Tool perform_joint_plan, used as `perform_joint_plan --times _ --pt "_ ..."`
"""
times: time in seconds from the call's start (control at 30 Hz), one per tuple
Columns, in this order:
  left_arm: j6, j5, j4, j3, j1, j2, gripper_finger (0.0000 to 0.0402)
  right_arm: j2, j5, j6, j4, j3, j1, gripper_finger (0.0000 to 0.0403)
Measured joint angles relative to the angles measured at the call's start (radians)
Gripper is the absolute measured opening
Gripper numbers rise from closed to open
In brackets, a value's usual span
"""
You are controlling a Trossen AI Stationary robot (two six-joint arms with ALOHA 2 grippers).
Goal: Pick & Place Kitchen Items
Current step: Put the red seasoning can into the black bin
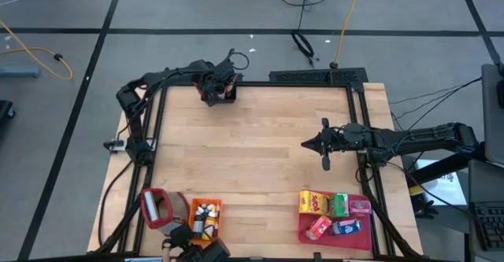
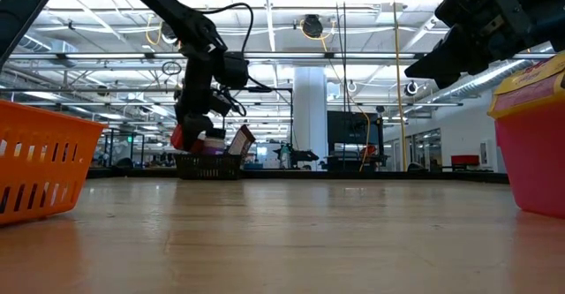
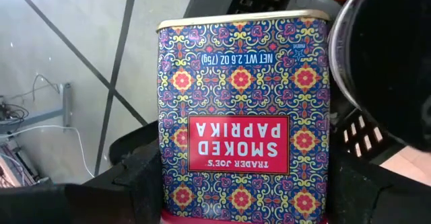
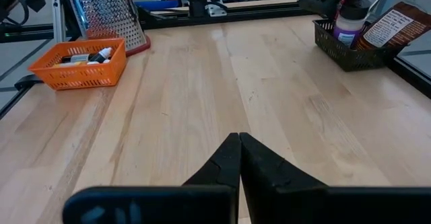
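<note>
Paprika tin (image 3: 244,116) sits clamped in the left gripper (image 1: 214,85) directly above the black basket (image 2: 208,165); releasing off-centre could catch its rim. Right gripper (image 4: 240,158) hovers closed, empty.

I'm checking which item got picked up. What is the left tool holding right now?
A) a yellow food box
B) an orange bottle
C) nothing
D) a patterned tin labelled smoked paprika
D: the left wrist view shows the smoked paprika tin gripped between the left tool fingers, above the dark basket at the table's far edge.
</note>
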Motion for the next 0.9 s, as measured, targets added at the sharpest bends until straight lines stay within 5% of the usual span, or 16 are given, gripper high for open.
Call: perform_joint_plan --times 0.27,0.9 --pt "-0.008 0.069 0.0 0.0 -0.006 0.0 0.0325 0.0 0.0 0.0 0.0 0.0 0.0 0.0" --pt "-0.02 0.041 0.002 0.0 -0.007 0.0 0.0334 0.0 0.0 0.0 0.0 0.0 0.0 0.0"
